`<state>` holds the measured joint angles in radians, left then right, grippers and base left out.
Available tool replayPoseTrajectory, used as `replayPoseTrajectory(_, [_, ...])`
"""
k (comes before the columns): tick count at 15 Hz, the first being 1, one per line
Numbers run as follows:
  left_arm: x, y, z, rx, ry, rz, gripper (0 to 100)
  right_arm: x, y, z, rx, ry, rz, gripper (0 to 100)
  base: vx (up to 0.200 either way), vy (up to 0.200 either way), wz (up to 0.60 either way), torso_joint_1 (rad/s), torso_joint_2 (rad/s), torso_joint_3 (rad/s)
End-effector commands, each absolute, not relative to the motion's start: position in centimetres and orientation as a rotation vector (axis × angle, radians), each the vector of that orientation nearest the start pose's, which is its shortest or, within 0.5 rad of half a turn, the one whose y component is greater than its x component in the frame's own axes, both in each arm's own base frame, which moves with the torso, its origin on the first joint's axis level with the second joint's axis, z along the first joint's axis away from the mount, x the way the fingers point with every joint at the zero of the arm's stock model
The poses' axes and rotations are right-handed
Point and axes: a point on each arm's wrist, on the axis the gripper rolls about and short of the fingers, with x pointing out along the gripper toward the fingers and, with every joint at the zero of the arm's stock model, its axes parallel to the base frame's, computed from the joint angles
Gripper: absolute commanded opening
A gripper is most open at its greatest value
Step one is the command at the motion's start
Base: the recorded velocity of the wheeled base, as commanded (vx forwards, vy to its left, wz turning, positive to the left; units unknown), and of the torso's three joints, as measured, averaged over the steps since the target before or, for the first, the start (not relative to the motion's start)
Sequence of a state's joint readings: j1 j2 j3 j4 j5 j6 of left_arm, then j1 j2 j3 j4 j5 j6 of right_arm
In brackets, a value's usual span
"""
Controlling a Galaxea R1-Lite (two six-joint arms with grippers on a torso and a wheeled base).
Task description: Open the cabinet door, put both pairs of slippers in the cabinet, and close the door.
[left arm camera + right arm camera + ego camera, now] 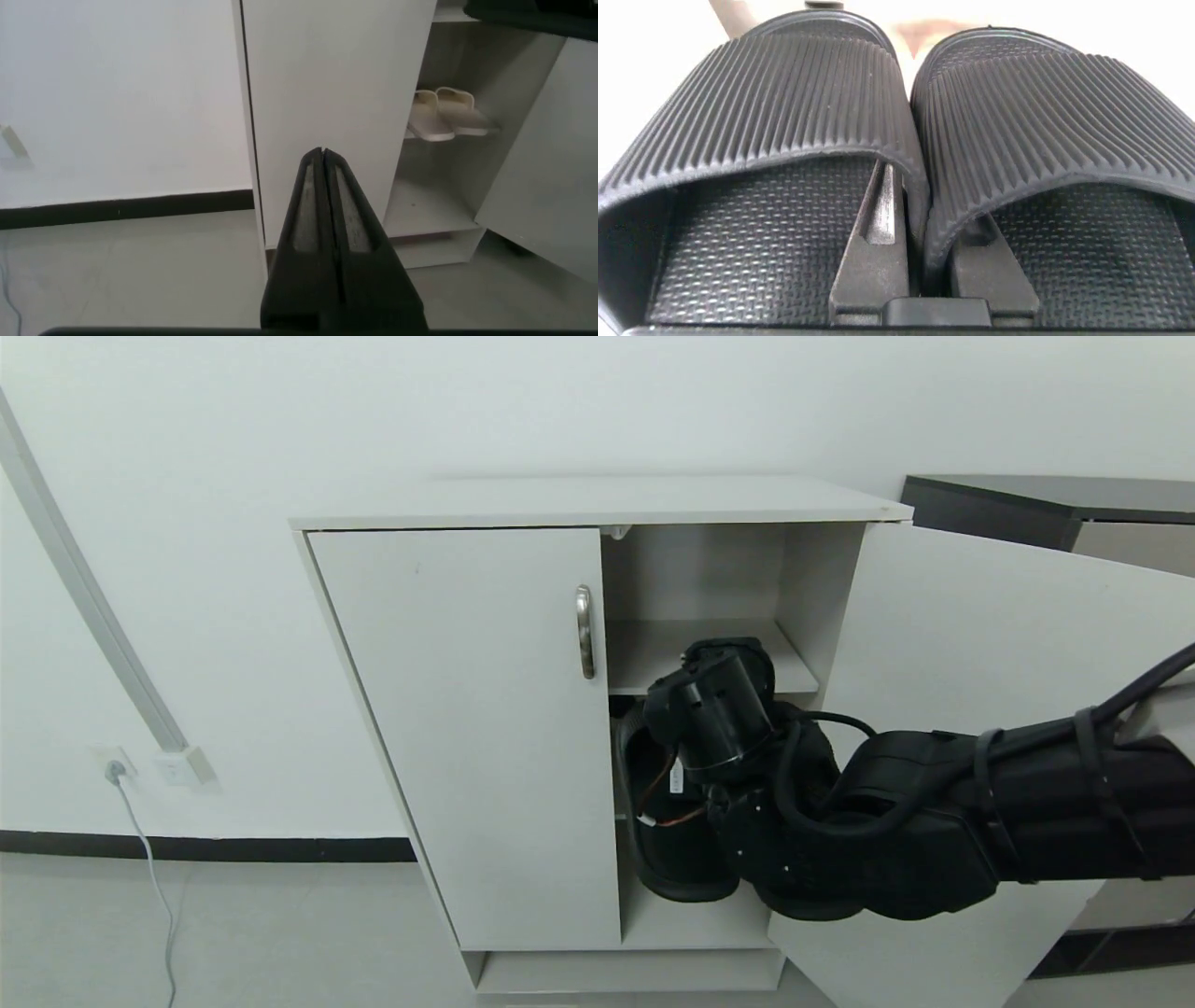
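Door open, beige slippers shelved below our right claw, which is clamped on the black slippers in front of the cabinet, so we've yet to release and close up.

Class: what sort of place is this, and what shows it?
Likely a home-style entryway, perhaps a test room: white cabinet holding beige slippers, black slippers at its open side, plain wall with a socket.

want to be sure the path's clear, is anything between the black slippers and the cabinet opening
Nothing visible does. The right door is swung open, and the right tool holds the black slippers at the opening. The beige slippers lie on a shelf inside.
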<state>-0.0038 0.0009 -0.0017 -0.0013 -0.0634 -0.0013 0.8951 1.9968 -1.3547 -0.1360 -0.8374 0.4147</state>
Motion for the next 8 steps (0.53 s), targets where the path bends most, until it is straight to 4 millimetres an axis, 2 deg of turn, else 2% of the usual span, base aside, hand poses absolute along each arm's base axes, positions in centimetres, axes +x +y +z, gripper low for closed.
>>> replayPoseTrajectory(1, [-2.29,-0.13,7.61,-0.001,-0.001,-0.067,0,26.54,29.42,17.86,0.014,0.319,-0.021,0,0.0,0.0,0.0,0.0,0.0,0.0])
replayPoseTrajectory(7, [-2.28,-0.13,7.61,-0.003,-0.001,-0.066,0,26.95,29.26,18.01,0.036,0.306,-0.023,0,0.0,0.0,0.0,0.0,0.0,0.0])
replayPoseTrajectory(8, [-2.29,-0.13,7.61,-0.003,-0.001,-0.067,0,26.99,29.22,18.01,0.036,0.306,-0.023,0,0.2,0.0,0.0,0.002,0.0,0.007])
